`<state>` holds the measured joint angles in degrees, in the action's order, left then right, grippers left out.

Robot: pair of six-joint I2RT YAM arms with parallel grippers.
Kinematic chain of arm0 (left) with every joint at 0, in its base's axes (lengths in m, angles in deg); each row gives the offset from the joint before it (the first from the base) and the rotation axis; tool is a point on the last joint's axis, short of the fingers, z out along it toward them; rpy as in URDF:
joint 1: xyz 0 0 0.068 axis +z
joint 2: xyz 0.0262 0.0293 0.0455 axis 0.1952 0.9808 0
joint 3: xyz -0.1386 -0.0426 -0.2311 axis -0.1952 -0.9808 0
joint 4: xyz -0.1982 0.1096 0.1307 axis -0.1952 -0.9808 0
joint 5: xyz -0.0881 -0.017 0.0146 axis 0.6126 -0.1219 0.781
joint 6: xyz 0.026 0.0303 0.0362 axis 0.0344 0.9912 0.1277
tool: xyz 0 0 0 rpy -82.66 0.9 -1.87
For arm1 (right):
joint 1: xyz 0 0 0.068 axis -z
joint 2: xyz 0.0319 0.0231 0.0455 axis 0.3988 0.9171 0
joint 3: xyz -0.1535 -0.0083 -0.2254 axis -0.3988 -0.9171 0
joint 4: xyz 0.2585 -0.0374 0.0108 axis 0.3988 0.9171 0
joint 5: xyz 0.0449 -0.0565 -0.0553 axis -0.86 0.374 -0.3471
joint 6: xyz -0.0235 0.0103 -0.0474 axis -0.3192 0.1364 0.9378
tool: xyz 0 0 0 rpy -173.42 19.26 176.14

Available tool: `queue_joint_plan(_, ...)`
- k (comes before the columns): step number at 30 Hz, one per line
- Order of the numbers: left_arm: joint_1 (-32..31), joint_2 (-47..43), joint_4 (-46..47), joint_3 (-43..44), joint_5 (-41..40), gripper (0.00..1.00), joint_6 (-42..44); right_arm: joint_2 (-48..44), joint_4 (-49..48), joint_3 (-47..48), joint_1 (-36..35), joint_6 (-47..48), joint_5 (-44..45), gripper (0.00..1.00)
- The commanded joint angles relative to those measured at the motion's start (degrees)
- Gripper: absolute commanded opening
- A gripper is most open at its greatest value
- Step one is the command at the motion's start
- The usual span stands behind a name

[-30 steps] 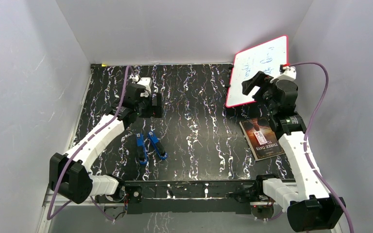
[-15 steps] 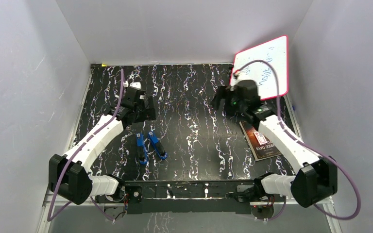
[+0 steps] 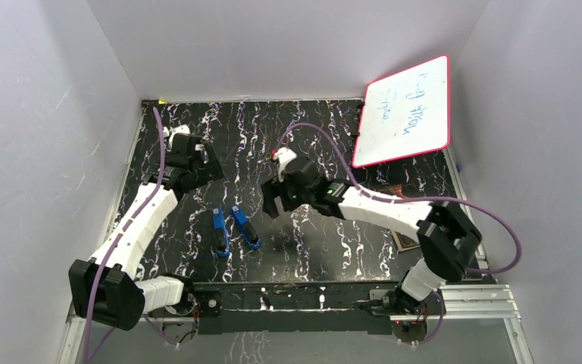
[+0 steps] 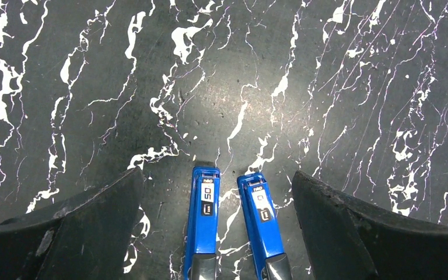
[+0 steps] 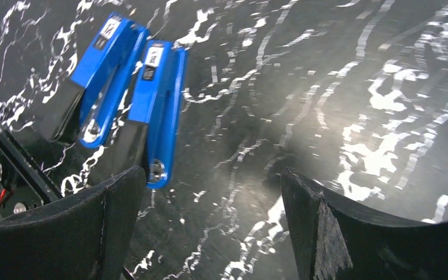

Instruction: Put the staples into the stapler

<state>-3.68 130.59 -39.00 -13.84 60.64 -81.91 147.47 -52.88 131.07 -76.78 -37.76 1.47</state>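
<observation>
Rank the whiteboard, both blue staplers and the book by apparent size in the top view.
1. Whiteboard.
2. Left stapler and right stapler: alike.
Book: mostly hidden by the right arm, unrankable.

Two bright blue staplers (image 3: 220, 232) (image 3: 245, 227) with black ends, on a black tabletop (image 3: 326, 144) streaked with white marble veining. The whiteboard (image 3: 405, 114) is white, red-bordered, scribbled in blue. Arms (image 3: 140, 224) (image 3: 379, 206) show white and black, cables (image 3: 158, 140) purple.

Left blue stapler (image 4: 203, 233), lower centre, left wrist view, is showing "50" on its label. Whiteboard (image 3: 405, 114) is carrying blue handwriting, too small to read.
</observation>
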Motion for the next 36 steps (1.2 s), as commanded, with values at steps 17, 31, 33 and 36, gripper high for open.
queue_joint_plan(17, 0.53, -5.53, -2.29, -1.39, -1.39, 0.98, -0.82, 19.46, -6.12, 13.02, -10.26, 0.43, -1.34, 0.75)
queue_joint_plan(31, 0.53, -5.77, -2.04, -2.08, -1.21, 0.98, -0.90, 24.46, -3.44, 15.98, -10.96, 0.92, -0.29, 0.54)
queue_joint_plan(33, 0.56, -5.70, -2.00, -2.17, -1.28, 0.98, -0.91, 23.99, -3.47, 15.75, -10.95, 0.83, 0.83, 0.49)
queue_joint_plan(36, 0.63, -5.68, -1.97, -2.26, -1.29, 0.98, -0.83, 23.13, -3.61, 15.23, -10.97, 0.80, 3.04, 0.43)
